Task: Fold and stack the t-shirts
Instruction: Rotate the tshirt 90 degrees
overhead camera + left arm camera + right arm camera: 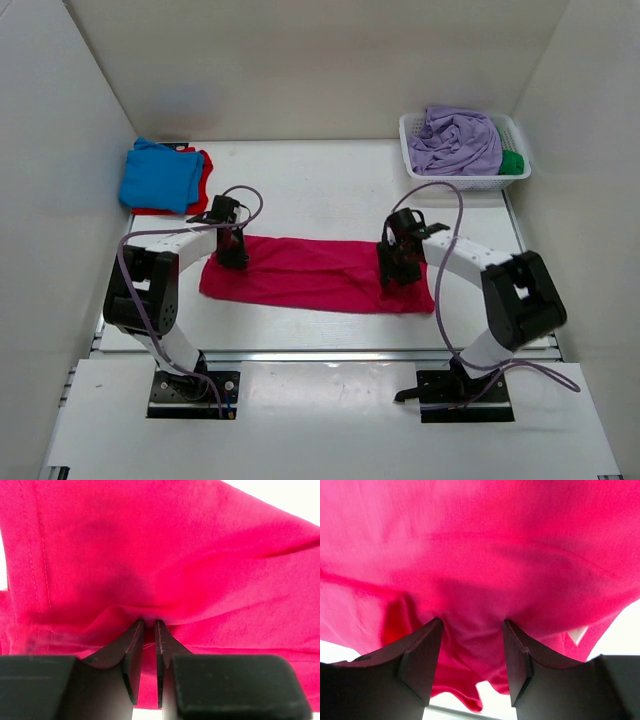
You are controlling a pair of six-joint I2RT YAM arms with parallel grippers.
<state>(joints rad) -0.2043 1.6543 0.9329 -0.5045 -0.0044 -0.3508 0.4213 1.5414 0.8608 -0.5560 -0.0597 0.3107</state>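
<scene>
The crimson-pink t-shirt (310,272) lies as a long folded strip across the table's middle. My left gripper (233,255) presses on its left end; in the left wrist view (149,625) the fingers are pinched on a fold of the pink cloth (165,555). My right gripper (395,272) stands on the strip's right end; in the right wrist view (472,630) its fingers are apart with pink cloth (480,545) bunched between them. A bright blue t-shirt (157,174) lies folded on a red one (203,175) at the far left. The lavender t-shirt (455,140) and a green one (512,163) sit in the basket.
The white latticed basket (440,180) stands at the far right corner. White walls enclose the table on three sides. The arm bases are at the near edge.
</scene>
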